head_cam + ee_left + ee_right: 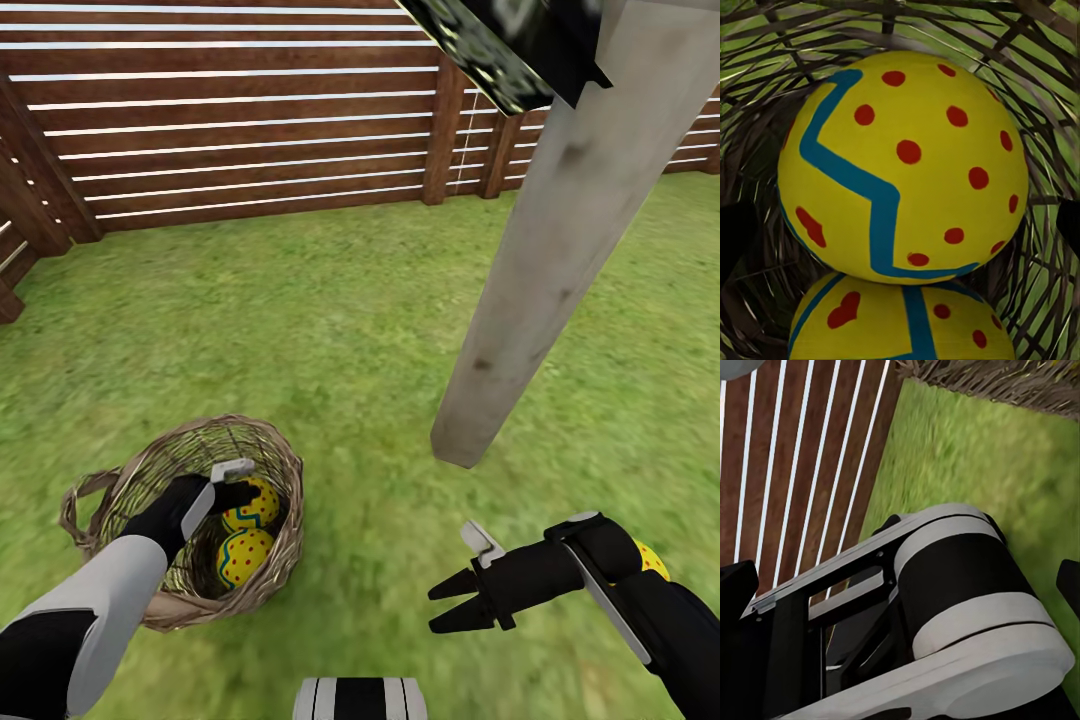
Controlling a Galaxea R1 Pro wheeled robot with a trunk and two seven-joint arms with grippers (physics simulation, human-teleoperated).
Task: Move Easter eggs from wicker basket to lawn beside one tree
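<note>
Your left gripper [243, 492] is down in the wicker basket [120, 480] over two Easter eggs; your right gripper [452, 600] hangs open above bare lawn [330, 330].

In the head view the basket sits on the grass at lower left, with a spotted yellow egg [256, 503] right at the left fingertips and a second egg [243, 556] touching it, nearer you. The left fingers are apart, not closed on anything. The left wrist view has the upper egg [904, 165] close in front, ringed by the weave. A third egg [652, 560] peeks out behind your right forearm, by the tree trunk [560, 240], whose foot stands on the grass just beyond the right gripper. Open lawn runs from basket to trunk and back to the slatted wooden fence [250, 120].
</note>
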